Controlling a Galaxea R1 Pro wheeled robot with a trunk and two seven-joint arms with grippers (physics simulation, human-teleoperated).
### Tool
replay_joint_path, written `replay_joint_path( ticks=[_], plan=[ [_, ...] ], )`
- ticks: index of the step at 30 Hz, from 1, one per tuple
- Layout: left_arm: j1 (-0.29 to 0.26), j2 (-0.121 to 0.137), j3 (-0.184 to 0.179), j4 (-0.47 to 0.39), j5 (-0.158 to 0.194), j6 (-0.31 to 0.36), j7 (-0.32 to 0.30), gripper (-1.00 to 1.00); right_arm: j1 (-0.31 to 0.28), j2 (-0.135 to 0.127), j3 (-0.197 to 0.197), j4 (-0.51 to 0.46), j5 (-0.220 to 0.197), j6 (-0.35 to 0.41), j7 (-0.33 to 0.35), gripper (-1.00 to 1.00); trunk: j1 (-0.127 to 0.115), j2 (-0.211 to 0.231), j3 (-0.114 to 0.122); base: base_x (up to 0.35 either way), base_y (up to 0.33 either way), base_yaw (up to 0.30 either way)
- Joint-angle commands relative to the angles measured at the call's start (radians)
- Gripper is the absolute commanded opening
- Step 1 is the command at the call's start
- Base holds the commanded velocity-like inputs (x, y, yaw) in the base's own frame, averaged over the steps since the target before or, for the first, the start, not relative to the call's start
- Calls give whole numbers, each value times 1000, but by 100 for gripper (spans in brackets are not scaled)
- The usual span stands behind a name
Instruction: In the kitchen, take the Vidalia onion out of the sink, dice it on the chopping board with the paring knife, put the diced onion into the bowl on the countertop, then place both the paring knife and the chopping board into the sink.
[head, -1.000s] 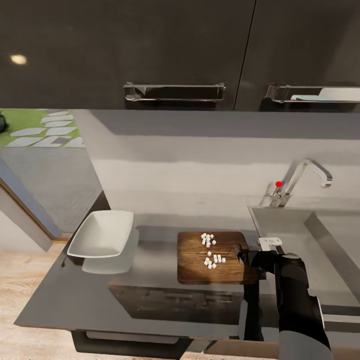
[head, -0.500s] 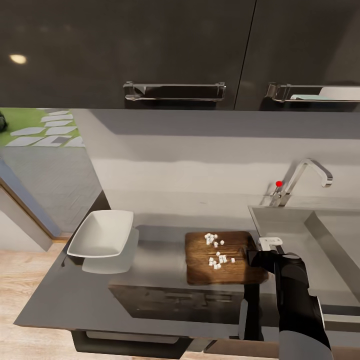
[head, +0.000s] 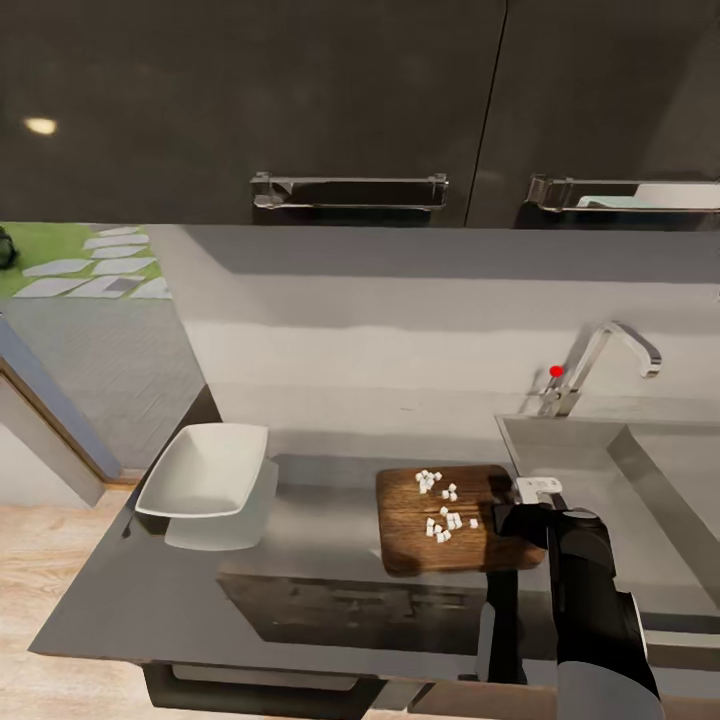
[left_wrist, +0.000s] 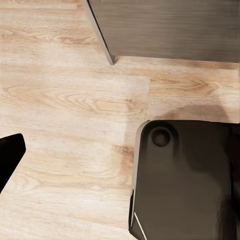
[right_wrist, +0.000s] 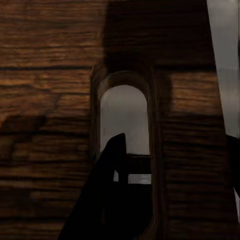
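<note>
right gripper (head: 503, 520): lower right of the head view, at the right end of the chopping board; in the right wrist view one dark finger (right_wrist: 107, 195) reaches into the board's slot handle, so it seems closed on that end, though the grip is not plain.
left gripper: a black tip (left_wrist: 9, 152) at the left edge of the left wrist view, over wood floor; how far open, cannot tell.
chopping board (head: 420, 530): lower centre, on the countertop (head: 300, 540), its right end just beside the sink (head: 600, 470).
diced onion (head: 440, 505): small white cubes scattered on the board.
bowl (head: 205, 468): centre left, well apart from the board.
tap (head: 600, 365): right of centre, behind the sink.
</note>
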Motion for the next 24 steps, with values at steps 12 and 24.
replay_joint_path(
  ticks=[12,24],
  plan=[
    [0,2,-9,-2,10,-2,4,100,-1,1,-2,-1,4,3,11,-100,1,-2,17,0,0,0],
    [0,2,-8,-2,10,-1,4,100,-1,1,-2,-1,4,3,12,-100,1,-2,36,0,125,0]
  ],
)
